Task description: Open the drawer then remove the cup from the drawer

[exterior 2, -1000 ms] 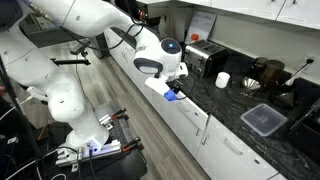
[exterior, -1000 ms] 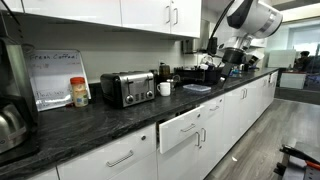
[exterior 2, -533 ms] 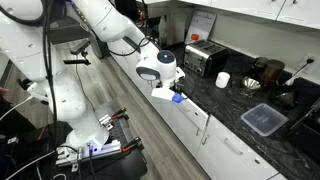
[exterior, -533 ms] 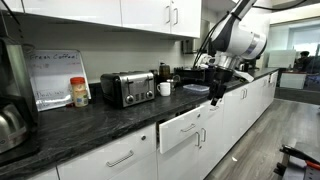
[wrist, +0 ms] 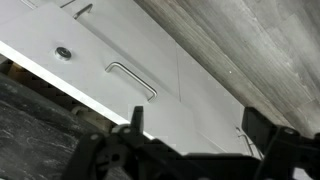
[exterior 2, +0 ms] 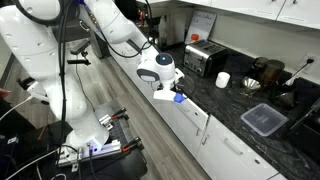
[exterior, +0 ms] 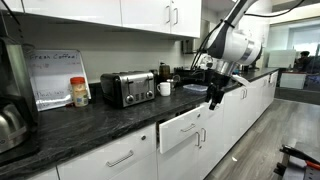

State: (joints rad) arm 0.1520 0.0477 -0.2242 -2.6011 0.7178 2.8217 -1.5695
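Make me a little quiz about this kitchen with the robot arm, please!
1. True or false: the gripper is holding a mug.
2. Pick one: what colour is the lid of the jar next to the toaster? A) red B) blue C) green
3. Fill the gap: the white mug stands on the dark ____, on the other side of the toaster from the jar.

Key: 1. False, the gripper is open and empty. 2. A. 3. countertop.
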